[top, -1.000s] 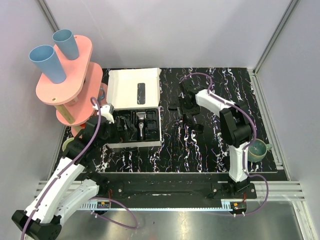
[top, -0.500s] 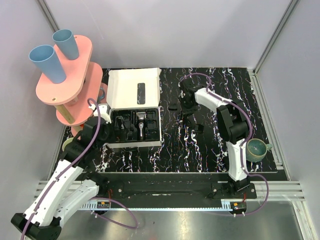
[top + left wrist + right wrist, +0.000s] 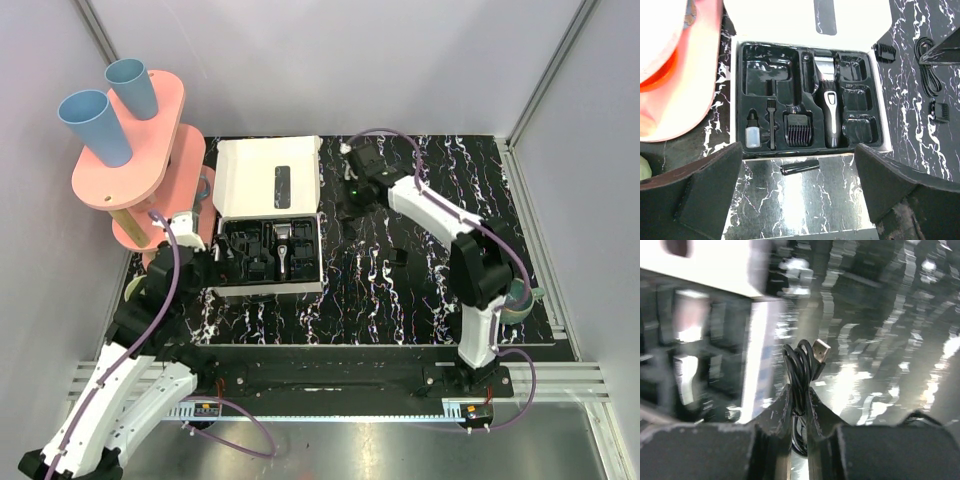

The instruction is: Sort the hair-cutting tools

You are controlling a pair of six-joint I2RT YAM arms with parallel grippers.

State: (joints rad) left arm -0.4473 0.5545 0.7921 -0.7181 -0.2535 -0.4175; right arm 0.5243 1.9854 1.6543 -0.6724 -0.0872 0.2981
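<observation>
Reaching far forward and to its left, the right arm stretches over the worktop (image 3: 430,290) with its wrist just beside the rear right corner of the white box (image 3: 268,175). The right tool (image 3: 799,390) is clamped on a coiled black cable (image 3: 801,360): both fingers press the loops between them, and the cable's metal plug (image 3: 821,350) sticks out past the fingertips. The coil is clear of the worktop.

The left arm is bent at the left side of the box, its wrist looking down on the black tray (image 3: 742,100). The left tool (image 3: 799,150) stands wide apart and holds nothing; its two fingers frame the near edge of the tray.

The clipper (image 3: 829,107) lies in the tray's long slot, grey head toward the lid, between the left tool's fingers and beyond them. One comb attachment (image 3: 799,131) sits in the compartment just left of the clipper, with a slim brush (image 3: 771,125) and a small white bottle (image 3: 753,132) further left. A short black cylinder (image 3: 799,167) lies outside the tray, just beside its near edge. Two more comb attachments are on the worktop to the right of the box: one (image 3: 884,50) near the tray's rear right corner, close to the held cable, the other (image 3: 941,111) further right and nearer
</observation>
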